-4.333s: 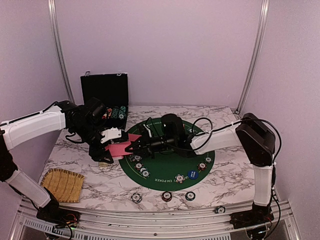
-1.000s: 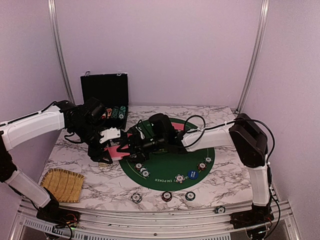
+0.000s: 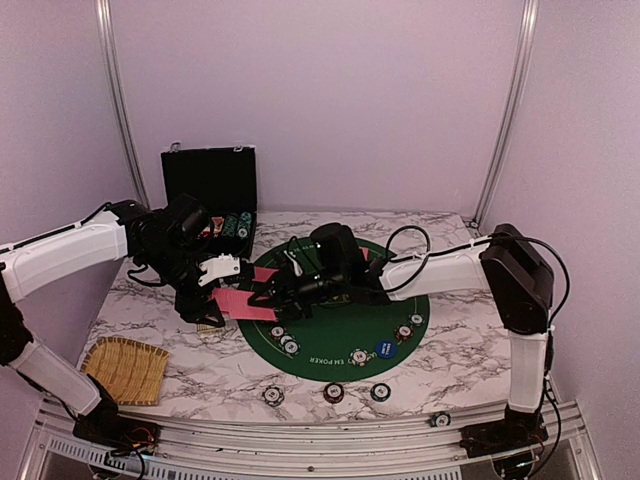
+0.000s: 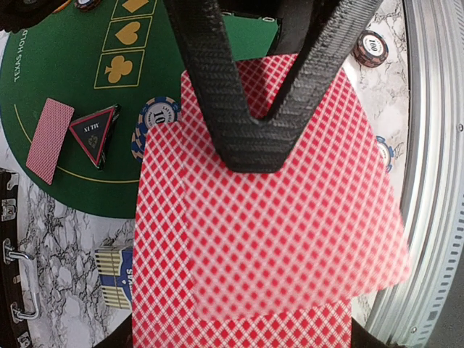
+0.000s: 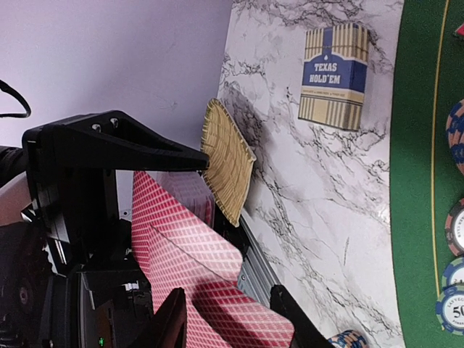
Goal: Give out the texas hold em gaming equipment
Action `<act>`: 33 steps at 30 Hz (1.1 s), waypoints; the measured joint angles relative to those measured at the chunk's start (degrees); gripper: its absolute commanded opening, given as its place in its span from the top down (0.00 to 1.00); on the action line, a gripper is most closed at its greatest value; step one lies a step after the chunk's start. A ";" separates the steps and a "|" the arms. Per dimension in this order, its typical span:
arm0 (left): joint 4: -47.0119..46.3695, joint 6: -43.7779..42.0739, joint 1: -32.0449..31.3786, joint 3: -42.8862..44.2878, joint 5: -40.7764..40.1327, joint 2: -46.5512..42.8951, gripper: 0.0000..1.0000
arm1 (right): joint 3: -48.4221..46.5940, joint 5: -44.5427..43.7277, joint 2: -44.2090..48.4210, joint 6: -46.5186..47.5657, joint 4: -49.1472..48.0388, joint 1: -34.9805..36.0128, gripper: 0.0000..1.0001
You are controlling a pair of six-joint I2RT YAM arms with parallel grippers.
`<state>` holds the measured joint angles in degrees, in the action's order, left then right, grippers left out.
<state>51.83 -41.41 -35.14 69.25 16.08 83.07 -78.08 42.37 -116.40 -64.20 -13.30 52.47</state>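
The left fingers (image 4: 246, 148) are clamped together on a fanned stack of red-backed cards (image 4: 275, 246). The right fingers (image 5: 172, 322) stand apart, with the edge of a card from the stack between them. Left of the left fingers, a single card (image 4: 49, 140) and a triangular button (image 4: 94, 134) lie on the green mat (image 4: 65, 58).

right fingers (image 5: 172, 322) drawn back, away from cards (image 4: 254, 239)

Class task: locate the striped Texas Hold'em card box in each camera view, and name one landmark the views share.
Top external: card box, a small tan patch just left of the green felt mat.
Left wrist: lower left, beside the fanned cards.
Right wrist: upper right.
Shared landmark: the green felt mat's edge, near the box in every view.
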 measured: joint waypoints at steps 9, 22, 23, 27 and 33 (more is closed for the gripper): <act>0.00 0.00 0.00 0.00 0.04 0.00 0.63 | -2.54 -0.09 0.13 0.20 1.16 0.28 0.67; 0.00 0.00 0.00 0.00 0.42 0.00 0.64 | -9.90 -2.03 -1.16 3.08 8.02 1.44 0.67; 0.00 0.00 0.00 0.00 0.44 0.00 0.64 | -10.14 -2.05 -1.44 3.17 8.20 1.44 0.65; 0.00 0.00 0.00 0.00 0.44 0.00 0.64 | -10.23 -2.12 -2.51 3.13 8.46 1.44 0.57; 0.00 0.00 0.00 0.00 0.44 0.00 0.64 | -10.23 -2.01 -3.28 3.04 8.66 1.62 0.46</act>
<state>51.83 -41.41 -35.14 69.25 16.51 83.07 -88.31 40.36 -119.68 -61.17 -4.64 54.08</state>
